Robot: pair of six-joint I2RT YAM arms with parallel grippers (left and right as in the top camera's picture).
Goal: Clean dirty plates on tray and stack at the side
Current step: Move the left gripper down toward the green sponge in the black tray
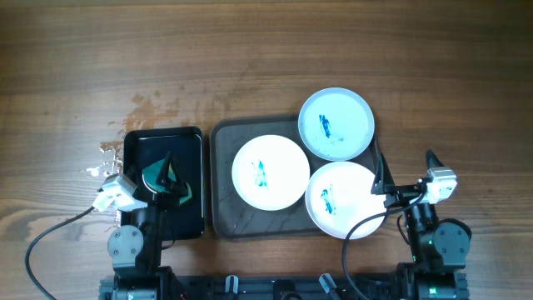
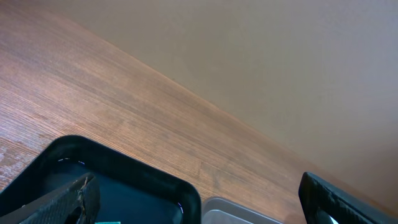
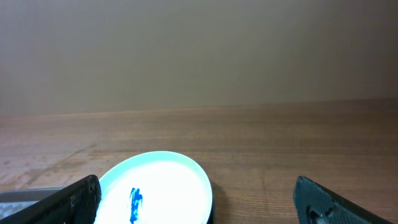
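Left fingers (image 2: 62,202) stand wide apart, holding nothing, over the small black tray (image 1: 162,132) at the left of the worktop (image 1: 250,50). Right fingers (image 3: 329,202) are likewise apart and empty, at the right edge of the near-right white plate (image 1: 346,187). That plate, the centre white plate (image 1: 279,158) and the pale blue plate (image 1: 350,117) at far right lie on the grey tray (image 1: 223,192), each blue-smeared.

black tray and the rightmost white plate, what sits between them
The other white plate, lying on the large grey tray, as the overhead view shows.
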